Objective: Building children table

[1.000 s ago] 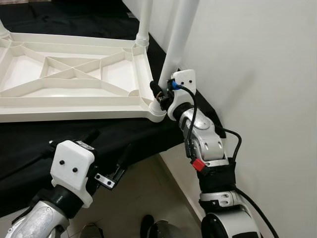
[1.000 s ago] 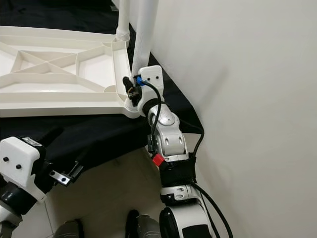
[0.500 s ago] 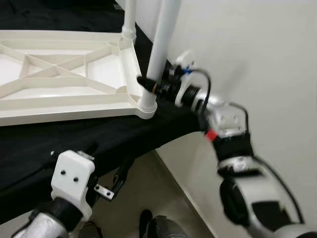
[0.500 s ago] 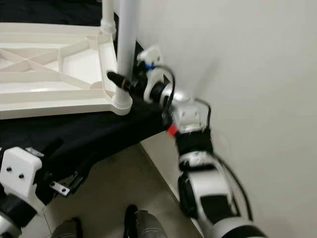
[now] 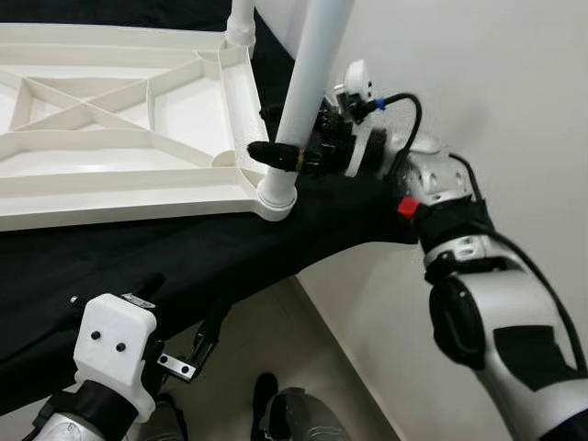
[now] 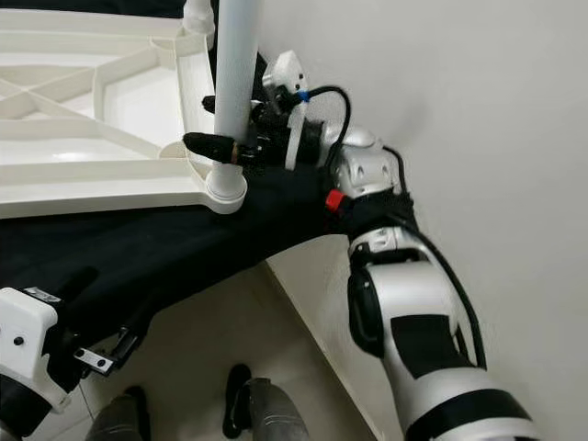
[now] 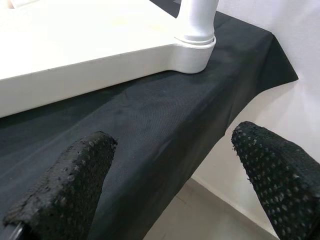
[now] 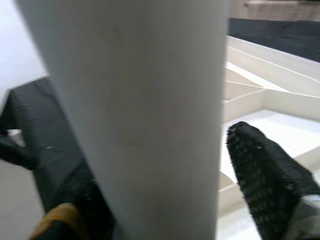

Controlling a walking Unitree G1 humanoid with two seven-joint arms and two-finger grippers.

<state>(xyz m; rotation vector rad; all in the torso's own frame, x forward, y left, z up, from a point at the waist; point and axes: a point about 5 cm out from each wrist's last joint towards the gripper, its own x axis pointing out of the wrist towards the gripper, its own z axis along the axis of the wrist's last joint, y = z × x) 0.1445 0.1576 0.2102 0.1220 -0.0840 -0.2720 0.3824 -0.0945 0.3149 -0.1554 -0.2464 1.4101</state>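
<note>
The white ribbed tabletop (image 5: pixel 119 188) lies upside down on a black cloth. A white table leg (image 5: pixel 308 87) stands in the socket (image 5: pixel 276 197) at its near right corner. My right gripper (image 5: pixel 280 147) reaches in from the wall side and is open around that leg just above the socket; one black finger (image 5: pixel 268 152) crosses in front of it. The right wrist view has the leg (image 8: pixel 145 120) between both fingers. My left gripper (image 7: pixel 172 140) hangs open, low in front of the cloth's edge, holding nothing.
A second white leg (image 5: pixel 241 18) stands in the far right corner. A white wall (image 5: pixel 496 83) rises close on the right. The black cloth (image 5: pixel 184 257) drapes over the platform's front edge. Pale floor tiles (image 5: pixel 266 344) and a person's feet lie below.
My right arm has swung out towards the wall, so its gripper now crosses the leg sideways. The camera has shifted too. My left gripper sits lower in view.
</note>
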